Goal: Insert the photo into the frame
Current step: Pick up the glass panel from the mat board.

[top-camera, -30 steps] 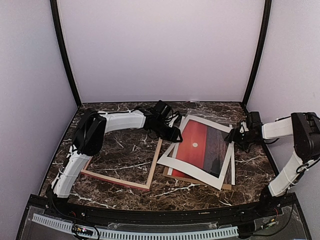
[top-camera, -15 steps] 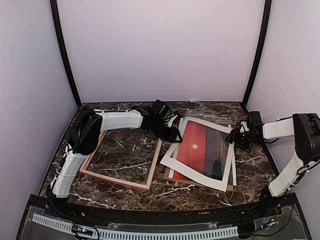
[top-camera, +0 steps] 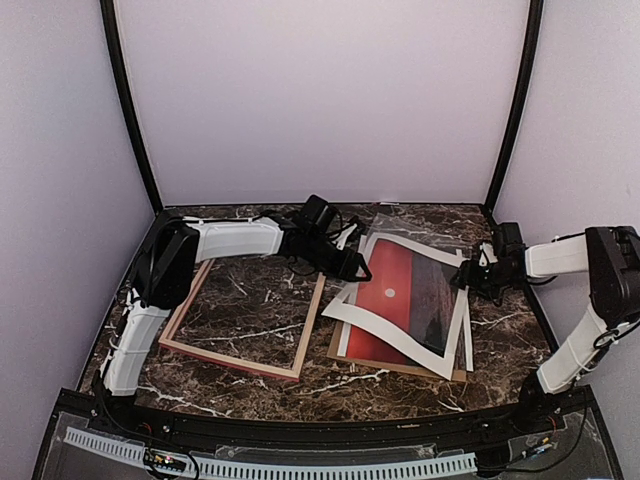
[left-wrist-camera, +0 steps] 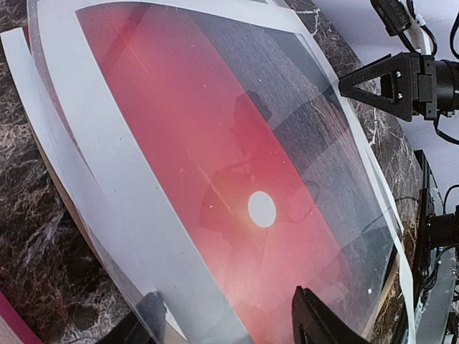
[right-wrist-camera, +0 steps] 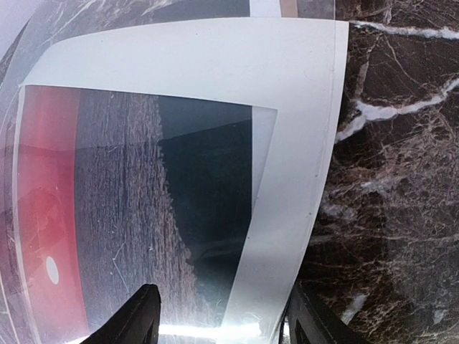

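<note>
Top external view: left gripper (top-camera: 354, 267) and right gripper (top-camera: 466, 276), fingers both part open, flank the photo (top-camera: 388, 290) beside the frame (top-camera: 311, 322).

No text, label, brand mark, number or sign is showing legibly in any view. The photo (top-camera: 400, 290) is displaying only its sunset picture, with no lettering on it.
</note>
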Controlling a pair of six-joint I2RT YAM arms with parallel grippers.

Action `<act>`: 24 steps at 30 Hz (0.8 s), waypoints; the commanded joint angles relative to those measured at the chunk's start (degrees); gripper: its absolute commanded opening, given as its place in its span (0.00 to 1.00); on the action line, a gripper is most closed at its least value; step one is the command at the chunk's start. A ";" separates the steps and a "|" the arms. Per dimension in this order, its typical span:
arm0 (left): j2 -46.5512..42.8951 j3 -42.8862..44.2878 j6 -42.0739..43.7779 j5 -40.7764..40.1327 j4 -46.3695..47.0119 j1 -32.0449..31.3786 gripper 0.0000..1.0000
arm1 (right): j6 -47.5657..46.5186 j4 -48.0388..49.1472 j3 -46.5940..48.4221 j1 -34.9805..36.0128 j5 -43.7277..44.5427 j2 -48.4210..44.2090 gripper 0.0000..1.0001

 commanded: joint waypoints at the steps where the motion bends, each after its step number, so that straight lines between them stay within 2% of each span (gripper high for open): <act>1: -5.07 -1.42 0.88 0.63 2.61 -0.60 0.63 | -1.82 -0.57 2.18 0.45 -0.08 0.33 0.62; 7: -5.86 -1.86 0.83 -0.64 2.88 -0.64 0.60 | -3.08 -1.40 2.50 0.45 1.36 1.31 0.61; 15: -5.89 -2.35 0.98 0.98 4.31 -0.65 0.70 | -4.06 -1.67 2.49 0.48 1.90 2.66 0.61; 24: -4.36 -2.20 0.81 3.07 5.50 -0.64 0.69 | -4.58 -1.42 2.87 0.53 -0.68 2.66 0.62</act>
